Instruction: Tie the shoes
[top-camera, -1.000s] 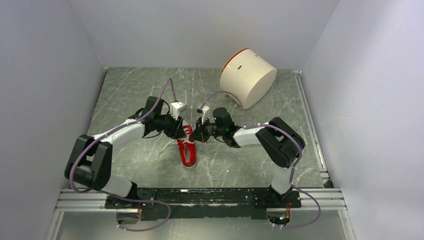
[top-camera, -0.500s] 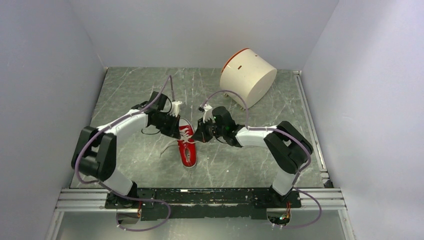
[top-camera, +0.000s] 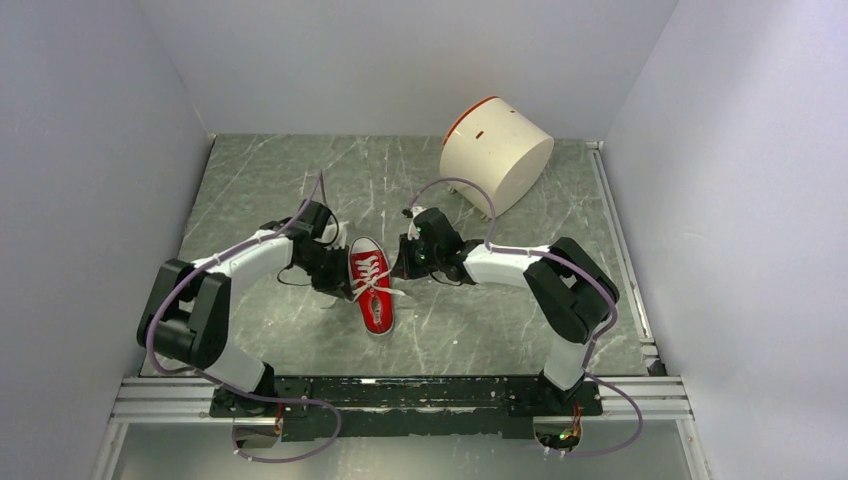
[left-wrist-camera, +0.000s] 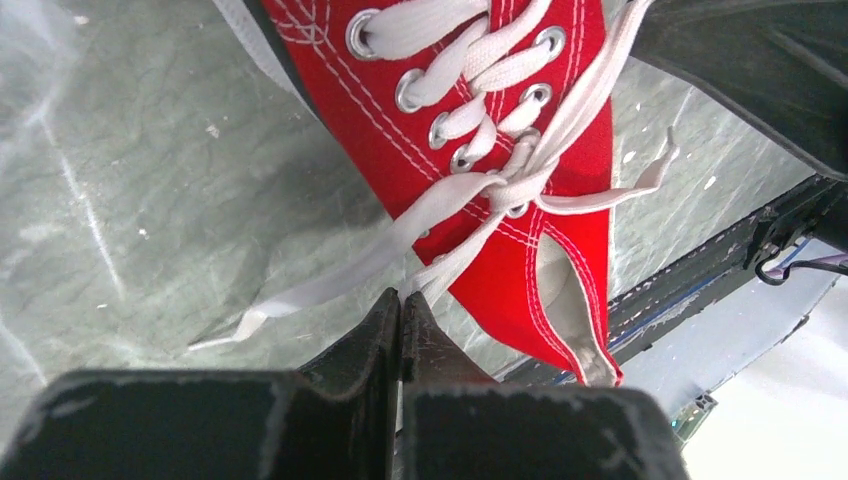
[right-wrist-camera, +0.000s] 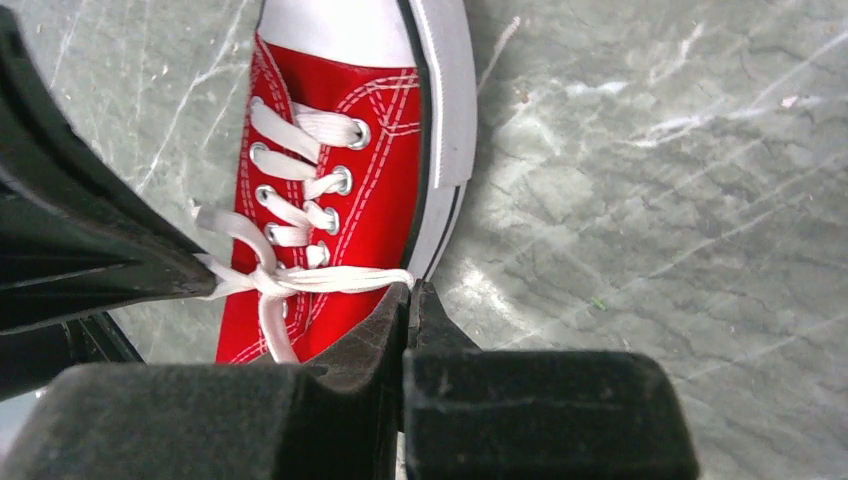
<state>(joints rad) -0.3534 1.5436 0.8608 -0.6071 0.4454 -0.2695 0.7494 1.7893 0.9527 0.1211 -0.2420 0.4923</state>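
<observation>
Sneaker (top-camera: 371, 287) in red canvas, white toe cap (right-wrist-camera: 335, 25), white laces (left-wrist-camera: 505, 180) crossed in a loose knot, my left gripper (left-wrist-camera: 400, 300) and right gripper (right-wrist-camera: 409, 292) each pinched tight on one strand.

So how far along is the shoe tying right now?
Done: the white laces are threaded and crossed into a knot over the top eyelets of the red sneaker. In hand: the left gripper and right gripper are each shut on lace, stretched out to opposite sides. Left: snugging it and letting go; whether a full bow has formed I cannot tell.
</observation>
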